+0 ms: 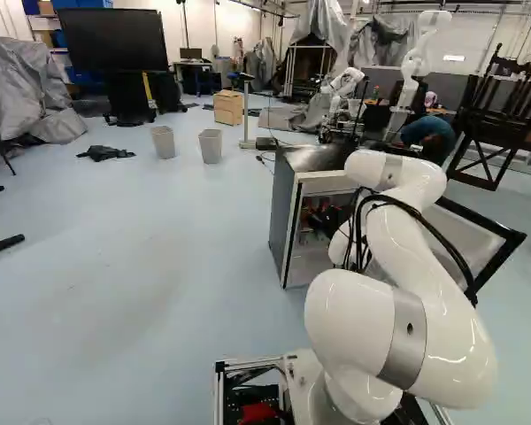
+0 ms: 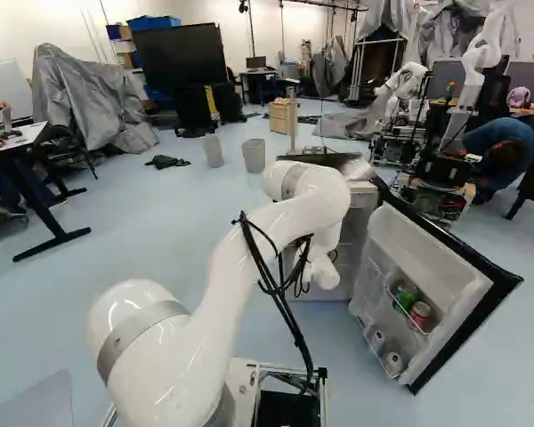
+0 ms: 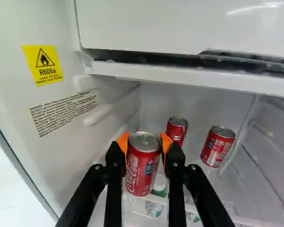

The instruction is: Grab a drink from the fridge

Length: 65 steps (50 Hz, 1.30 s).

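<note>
Claw [image 1: 326,220] grips front can [image 3: 142,165]; rear cans [image 3: 218,146] apart; door edge [image 2: 463,332] stands wide.

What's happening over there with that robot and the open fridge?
The white robot arm is reaching into the fridge, whose door stands open. Its gripper has a red drink can pinched between its two orange pads. Two more red cans, one just behind and one off to the side, stand farther inside. So it has hold of a drink, but the can isn't out of the fridge yet.
</note>
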### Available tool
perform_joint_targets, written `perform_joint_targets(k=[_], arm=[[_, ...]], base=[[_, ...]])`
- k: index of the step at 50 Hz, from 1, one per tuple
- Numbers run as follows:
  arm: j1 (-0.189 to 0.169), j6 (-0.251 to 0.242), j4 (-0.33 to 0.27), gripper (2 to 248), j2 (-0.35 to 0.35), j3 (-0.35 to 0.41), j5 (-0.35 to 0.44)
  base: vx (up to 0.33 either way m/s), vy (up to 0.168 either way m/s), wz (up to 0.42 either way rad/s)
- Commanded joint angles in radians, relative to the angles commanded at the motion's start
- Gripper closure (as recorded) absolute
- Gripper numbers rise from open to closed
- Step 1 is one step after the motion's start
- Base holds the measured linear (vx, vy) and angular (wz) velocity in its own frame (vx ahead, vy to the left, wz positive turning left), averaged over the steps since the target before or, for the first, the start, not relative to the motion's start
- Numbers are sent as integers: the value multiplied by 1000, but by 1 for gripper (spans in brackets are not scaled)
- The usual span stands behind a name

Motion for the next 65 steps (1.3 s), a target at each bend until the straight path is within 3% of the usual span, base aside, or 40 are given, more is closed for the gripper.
perform_joint_targets(k=[65], arm=[[-143,0,0,158,386,503,0]], base=[[0,0,0]])
